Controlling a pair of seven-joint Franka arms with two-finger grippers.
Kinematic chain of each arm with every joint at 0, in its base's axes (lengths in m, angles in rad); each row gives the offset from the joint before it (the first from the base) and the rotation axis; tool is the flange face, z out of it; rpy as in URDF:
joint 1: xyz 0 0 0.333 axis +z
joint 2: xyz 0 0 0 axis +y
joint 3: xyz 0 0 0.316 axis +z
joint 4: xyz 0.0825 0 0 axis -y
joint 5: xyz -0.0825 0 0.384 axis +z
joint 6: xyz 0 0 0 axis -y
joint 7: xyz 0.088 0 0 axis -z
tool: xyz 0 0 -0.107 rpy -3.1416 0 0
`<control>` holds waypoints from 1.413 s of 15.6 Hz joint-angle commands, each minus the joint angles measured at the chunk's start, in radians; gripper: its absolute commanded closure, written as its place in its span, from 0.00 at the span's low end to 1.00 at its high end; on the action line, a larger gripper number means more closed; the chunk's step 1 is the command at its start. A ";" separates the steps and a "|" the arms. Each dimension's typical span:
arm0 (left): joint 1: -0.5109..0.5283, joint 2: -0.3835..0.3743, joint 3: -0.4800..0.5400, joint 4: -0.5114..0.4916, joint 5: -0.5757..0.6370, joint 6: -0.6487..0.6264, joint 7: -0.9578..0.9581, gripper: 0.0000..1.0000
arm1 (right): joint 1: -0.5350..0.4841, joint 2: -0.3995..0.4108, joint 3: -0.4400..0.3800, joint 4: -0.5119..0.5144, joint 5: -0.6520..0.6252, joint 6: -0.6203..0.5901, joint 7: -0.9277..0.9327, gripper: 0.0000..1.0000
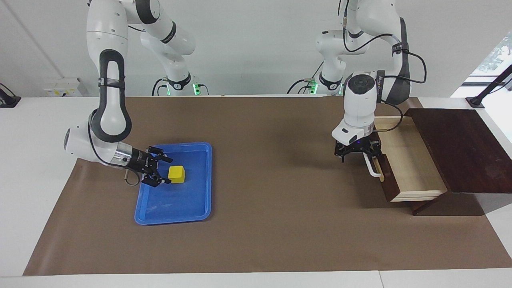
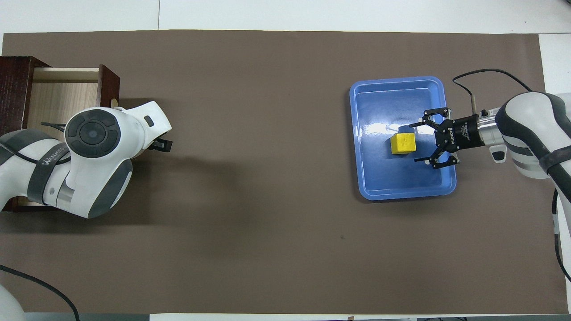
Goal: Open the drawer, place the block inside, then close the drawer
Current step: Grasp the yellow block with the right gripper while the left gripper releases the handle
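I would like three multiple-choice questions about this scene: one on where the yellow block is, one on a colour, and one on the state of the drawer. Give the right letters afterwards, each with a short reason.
1. Where is the block?
A. in the blue tray
B. inside the drawer
C. on the bare brown mat

2. What colour is the drawer's handle?
A. blue
B. white
C. yellow

3. What is the state of the drawer?
A. pushed fully shut
B. lifted off the table
C. pulled out, pale inside showing

Answers:
1 A: the block rests on the tray's floor, with the open right tool right beside it.
2 B: a white bar shows on the drawer's front, under the left tool.
3 C: the pale wood interior lies open in both views, and nothing is seen in the part that shows.
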 commanded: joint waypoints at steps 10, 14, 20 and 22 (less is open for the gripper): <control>-0.117 0.051 0.003 0.597 -0.231 -0.663 -0.143 0.00 | 0.012 0.001 0.002 -0.017 0.030 0.040 -0.060 0.00; -0.163 -0.010 0.002 0.605 -0.220 -0.706 -0.489 0.00 | 0.009 0.001 0.002 -0.019 0.030 0.040 -0.061 0.00; -0.151 -0.093 0.005 0.411 -0.282 -0.561 -0.813 0.00 | 0.012 0.001 0.002 -0.017 0.031 0.040 -0.063 1.00; -0.151 -0.123 0.005 0.345 -0.289 -0.523 -0.934 0.00 | 0.018 0.001 0.002 -0.015 0.030 0.055 -0.061 1.00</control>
